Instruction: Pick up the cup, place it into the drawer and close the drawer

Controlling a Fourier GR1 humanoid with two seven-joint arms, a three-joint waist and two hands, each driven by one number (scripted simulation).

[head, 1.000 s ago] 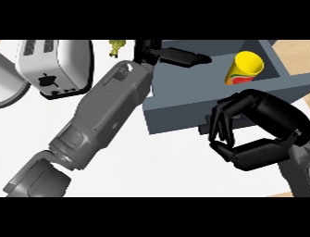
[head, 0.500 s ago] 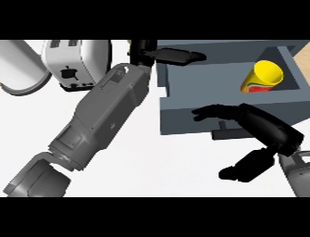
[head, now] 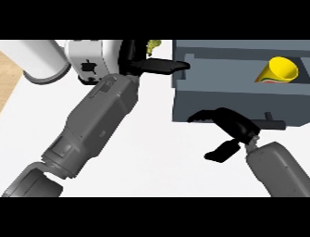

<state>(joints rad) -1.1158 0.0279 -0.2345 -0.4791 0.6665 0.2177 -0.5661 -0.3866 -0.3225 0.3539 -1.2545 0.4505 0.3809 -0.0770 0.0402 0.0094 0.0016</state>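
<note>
A yellow cup (head: 280, 70) stands upright inside the open grey drawer (head: 239, 104) at the upper right. My right hand (head: 227, 125) hangs in front of the drawer's front panel, just left of the small dark handle (head: 270, 121); its fingers are spread and hold nothing. My left forearm stretches up the middle, and my left hand (head: 150, 65) lies flat with straight fingers against the drawer's upper left corner. Nothing sits in either hand.
A white toaster (head: 92, 60) stands at the back, left of my left hand. A white cylinder (head: 41, 60) stands at the far left. A small yellow-green object (head: 153, 45) peeks out behind the left hand. The wooden counter edge shows at the left.
The view has shifted, so the drawer and cup sit further right. My right hand has uncurled and drawn back from the drawer front, its fingers now spread.
</note>
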